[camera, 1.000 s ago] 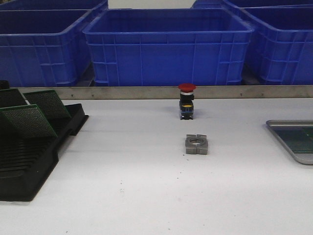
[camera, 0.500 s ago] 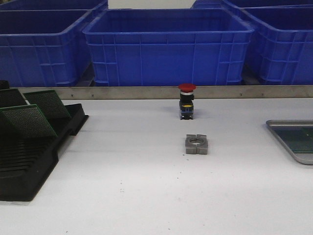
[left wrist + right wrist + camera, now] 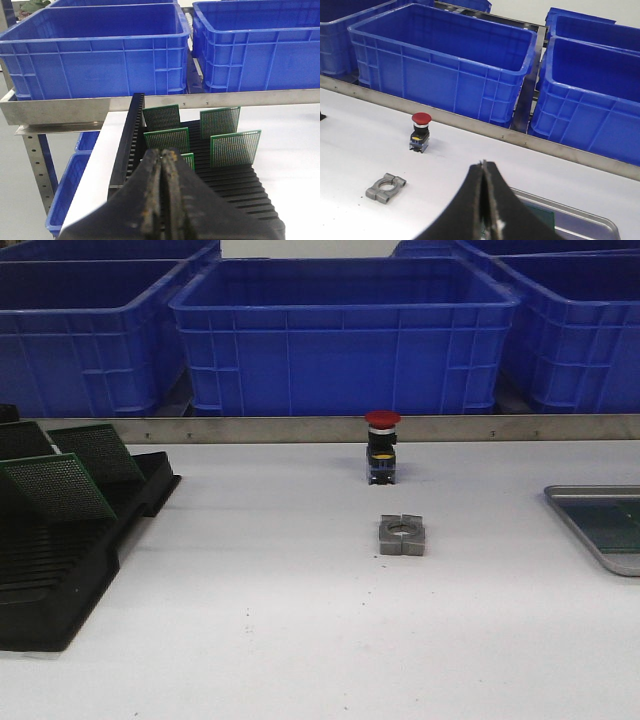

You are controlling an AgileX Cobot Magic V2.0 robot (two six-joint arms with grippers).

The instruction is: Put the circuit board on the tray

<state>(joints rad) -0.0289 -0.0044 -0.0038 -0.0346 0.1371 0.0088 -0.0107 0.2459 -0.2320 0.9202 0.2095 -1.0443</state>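
White counter (image 3: 300, 620) with a row of blue plastic bins (image 3: 345, 330) behind a steel rail.

Far left: black slotted plastic rack (image 3: 60, 570) holding green perforated circuit boards (image 3: 60, 485) on edge. The slots keep them upright and spaced, I'd guess so fingers can get round one. Left wrist view counts several boards (image 3: 235, 147) in the rack. Left tool (image 3: 162, 165) sits above the rack's near end, fingers pressed together, nothing between them.

Centre: red-capped push-button switch (image 3: 382, 447) standing upright near the rail, grey split metal clamp block (image 3: 402, 535) flat just in front of it. Neither looks task-related.

Far right: shallow grey metal tray (image 3: 590, 515), cut off by the frame edge. A green board (image 3: 628, 528) already lies flat inside it. In the right wrist view the right tool (image 3: 482, 200) hangs just short of the tray (image 3: 600, 225), fingers closed and empty, with that board (image 3: 542, 215) visible behind them.

So one board is on the tray and more are racked. Fits either a placement just finished or another fetch pending; can't tell which.
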